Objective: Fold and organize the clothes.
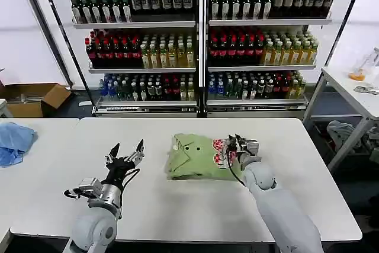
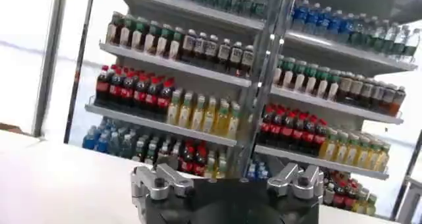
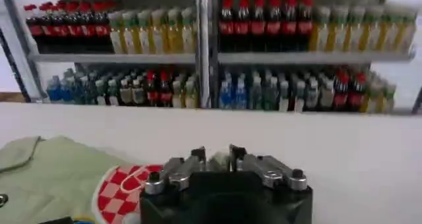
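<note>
**Folded shirt mid-surface, right tool on its edge**

The sage-green shirt (image 1: 198, 158) lies folded in a compact bundle at the middle of the white surface (image 1: 177, 205). The right tool (image 1: 235, 149) sits at its right edge — fingers pressed together over the red-checked patch. The left tool (image 1: 126, 153) hovers spread — well apart, left of the shirt.

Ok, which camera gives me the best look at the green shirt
The head view: the whole shirt lies folded on the table, collar and buttons visible, with the right pincer at its right edge. The right wrist view catches just one corner with a red-checked patch. The left wrist view faces the bottle shelves instead.
</note>
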`<control>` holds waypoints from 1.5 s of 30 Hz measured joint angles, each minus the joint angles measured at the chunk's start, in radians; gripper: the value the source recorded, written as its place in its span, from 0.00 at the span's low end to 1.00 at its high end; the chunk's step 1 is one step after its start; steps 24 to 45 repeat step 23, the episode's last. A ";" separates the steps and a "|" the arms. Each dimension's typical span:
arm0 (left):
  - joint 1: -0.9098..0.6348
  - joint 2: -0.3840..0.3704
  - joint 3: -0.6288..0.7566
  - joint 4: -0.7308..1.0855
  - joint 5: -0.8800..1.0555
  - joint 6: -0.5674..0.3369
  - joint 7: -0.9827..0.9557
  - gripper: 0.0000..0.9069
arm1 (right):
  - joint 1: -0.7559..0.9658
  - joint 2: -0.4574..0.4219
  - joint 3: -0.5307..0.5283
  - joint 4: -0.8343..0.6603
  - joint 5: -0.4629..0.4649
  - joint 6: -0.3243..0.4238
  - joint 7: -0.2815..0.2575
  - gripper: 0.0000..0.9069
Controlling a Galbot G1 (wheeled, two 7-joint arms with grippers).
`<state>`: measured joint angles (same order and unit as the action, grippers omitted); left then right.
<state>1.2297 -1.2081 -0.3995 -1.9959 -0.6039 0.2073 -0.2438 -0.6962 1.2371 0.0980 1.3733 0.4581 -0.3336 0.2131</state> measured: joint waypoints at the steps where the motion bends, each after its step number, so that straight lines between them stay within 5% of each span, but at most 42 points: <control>1: 0.002 0.000 0.000 -0.002 0.001 0.000 0.000 1.00 | -0.013 -0.005 0.002 0.015 -0.027 0.021 0.001 1.00; 9: 0.024 0.015 -0.001 -0.028 0.012 -0.003 0.005 1.00 | -0.173 -0.047 0.053 0.183 -0.192 0.147 0.027 1.00; 23: 0.105 0.053 -0.015 -0.100 0.077 -0.017 0.024 1.00 | -0.569 -0.042 0.216 0.556 -0.284 0.233 0.024 1.00; 45: 0.105 0.053 -0.015 -0.100 0.077 -0.017 0.024 1.00 | -0.569 -0.042 0.216 0.556 -0.284 0.233 0.024 1.00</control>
